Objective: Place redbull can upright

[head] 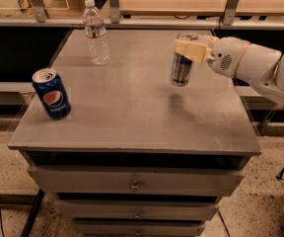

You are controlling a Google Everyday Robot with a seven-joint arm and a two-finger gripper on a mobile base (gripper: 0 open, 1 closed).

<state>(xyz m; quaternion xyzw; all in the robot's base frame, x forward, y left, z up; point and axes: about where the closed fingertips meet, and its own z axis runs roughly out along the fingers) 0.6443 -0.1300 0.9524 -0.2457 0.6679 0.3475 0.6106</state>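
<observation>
Warm, rather dim indoor light falls from above, lighting the grey table (127,117) evenly, with a pale sheen toward its far edge in the upper middle. The gripper (187,47), upper right of centre, is clamped on the redbull can (181,72) — a soft, blurred shadow lies on the table just below it. The recesses in the lower frame sink into black. The whole frame is slightly soft — the can's print is unreadable.

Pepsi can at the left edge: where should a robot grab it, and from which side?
Probably around the middle of the Pepsi can, from the side facing the table's centre: it stands upright, and the arm comes from there. The gripper, over the table's right half, holds the redbull can near its top.
</observation>
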